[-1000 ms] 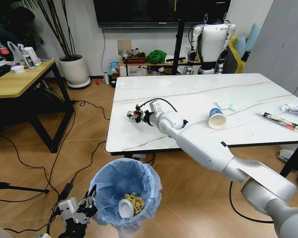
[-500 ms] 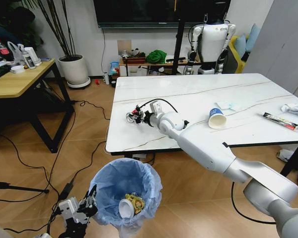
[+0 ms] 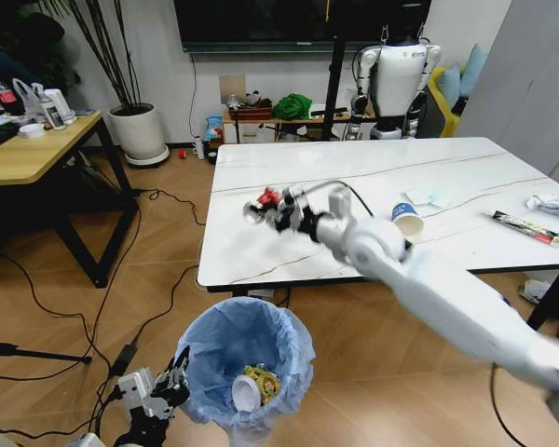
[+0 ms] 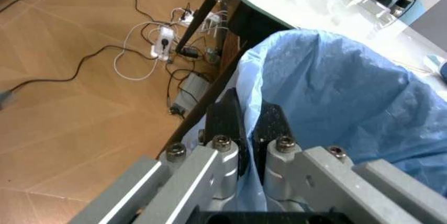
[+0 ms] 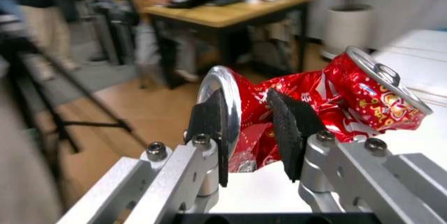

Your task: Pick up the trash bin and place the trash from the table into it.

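Trash bin (image 3: 247, 368) on the floor before the table (image 3: 373, 177); paper cup (image 3: 407, 222) on the table

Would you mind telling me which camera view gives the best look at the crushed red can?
The right wrist view: the crushed red can sits close up, pinched between the right pincer fingers, print and top readable. The head view shows the can small, lifted above the table. The left wrist view shows the trash bin instead.

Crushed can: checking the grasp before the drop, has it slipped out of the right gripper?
No, the right gripper is shut on the crushed red can.
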{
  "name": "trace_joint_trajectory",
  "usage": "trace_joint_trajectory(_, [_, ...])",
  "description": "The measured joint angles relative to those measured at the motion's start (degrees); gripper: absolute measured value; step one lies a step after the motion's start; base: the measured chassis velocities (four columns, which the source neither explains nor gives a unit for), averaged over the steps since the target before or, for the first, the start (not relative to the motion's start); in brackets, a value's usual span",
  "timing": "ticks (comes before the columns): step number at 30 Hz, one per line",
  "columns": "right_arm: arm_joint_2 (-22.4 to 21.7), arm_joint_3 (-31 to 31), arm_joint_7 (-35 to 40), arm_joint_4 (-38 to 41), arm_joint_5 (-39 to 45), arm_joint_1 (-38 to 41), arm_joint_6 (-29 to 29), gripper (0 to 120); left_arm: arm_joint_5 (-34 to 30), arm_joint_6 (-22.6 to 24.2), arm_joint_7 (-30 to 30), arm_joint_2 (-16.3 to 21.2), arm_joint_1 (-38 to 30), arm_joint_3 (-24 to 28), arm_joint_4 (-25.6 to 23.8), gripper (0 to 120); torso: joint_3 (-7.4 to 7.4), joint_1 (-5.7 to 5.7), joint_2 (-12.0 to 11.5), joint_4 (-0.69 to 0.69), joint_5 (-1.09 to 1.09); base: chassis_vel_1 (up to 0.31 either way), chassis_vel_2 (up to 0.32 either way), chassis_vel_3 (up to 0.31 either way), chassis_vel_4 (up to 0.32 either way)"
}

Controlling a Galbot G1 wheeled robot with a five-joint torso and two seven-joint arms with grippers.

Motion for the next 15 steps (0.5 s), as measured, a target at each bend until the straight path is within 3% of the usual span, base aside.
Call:
trace_joint_trajectory(4, [-2.7, -2.8, -2.4, 8.0, -0.6, -1.6, 3.4, 18, -0.5, 0.0, -0.3, -0.7, -0.5, -1.0, -0.6, 0, 0.0, 0.0, 0.0, 0.06, 0.0, 0.0, 0.0, 0.0, 0.0])
trace_joint_trajectory(15, [-11.2, -3.4, -7.8, 14.2, -8.3, -9.0, 9.0, 18, -1.6, 0.3, -0.7, -0.9, -1.3, -1.4, -0.7, 0, 0.0, 0.0, 0.0, 0.02, 0.0, 0.0, 0.0, 0.0, 0.0])
